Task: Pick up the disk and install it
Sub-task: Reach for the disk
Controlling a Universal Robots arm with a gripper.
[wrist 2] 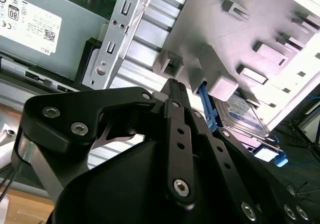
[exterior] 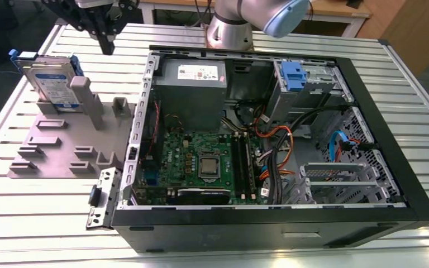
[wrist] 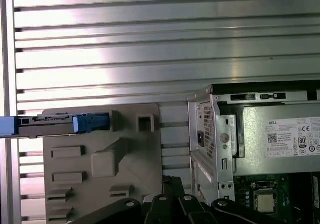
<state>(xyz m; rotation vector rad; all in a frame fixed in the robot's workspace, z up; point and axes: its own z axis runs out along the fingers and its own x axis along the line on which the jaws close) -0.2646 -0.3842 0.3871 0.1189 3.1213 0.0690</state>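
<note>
Slatted aluminium table [exterior: 36, 212]. Black gripper [exterior: 109, 49] closed, empty, near upright silver blue-railed disk [exterior: 54, 84]; descending unopened, it might knock disk from grey plastic holder [exterior: 58, 139].

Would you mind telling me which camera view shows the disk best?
The exterior view: the disk stands upright in the grey holder, its labelled face visible. The first wrist view shows the disk edge-on; the second wrist view shows part of the disk behind the holder.

Exterior view: high, angled down, whole case [exterior: 274, 230]. 2 wrist views: close, sharing grey fixture [wrist 2: 220, 32] [wrist: 135, 176].
</note>
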